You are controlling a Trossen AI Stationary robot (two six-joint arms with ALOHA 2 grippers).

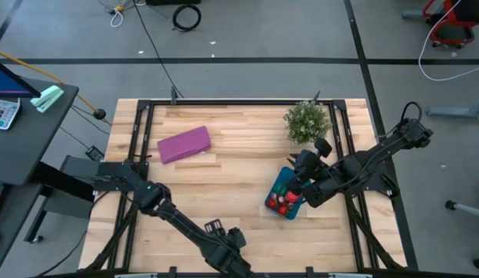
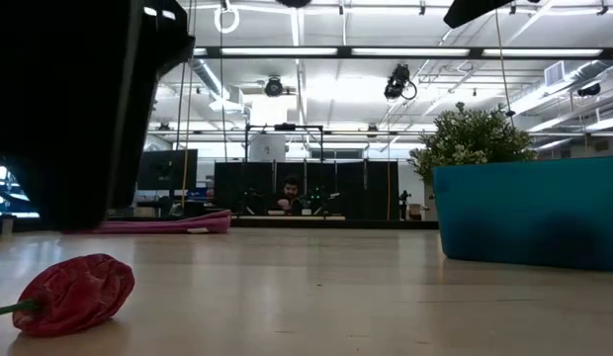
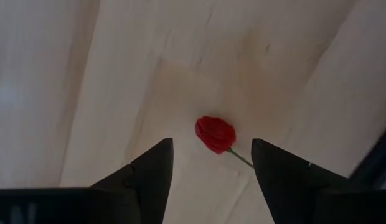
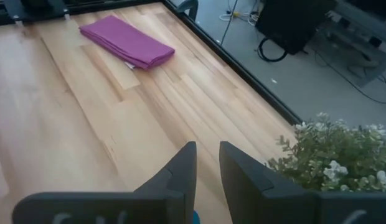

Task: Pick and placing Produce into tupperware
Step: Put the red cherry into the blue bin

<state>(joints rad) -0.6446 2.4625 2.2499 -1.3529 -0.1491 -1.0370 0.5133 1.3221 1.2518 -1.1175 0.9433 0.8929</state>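
One red pepper (image 3: 215, 134) lies on the near edge of the table (image 1: 239, 193), just ahead of my left gripper (image 3: 211, 171), jaws wide and empty. I'd drop straight down, straddling its body, not the stem. Farther right, my right gripper (image 4: 207, 171) hovers nearly closed, holding nothing, over the teal tupperware (image 1: 280, 185).

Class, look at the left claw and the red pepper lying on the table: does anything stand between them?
Nothing visible does. The left claw is open above the pepper, which lies alone on bare table in the gap between the fingers. The right claw waits by the tupperware.
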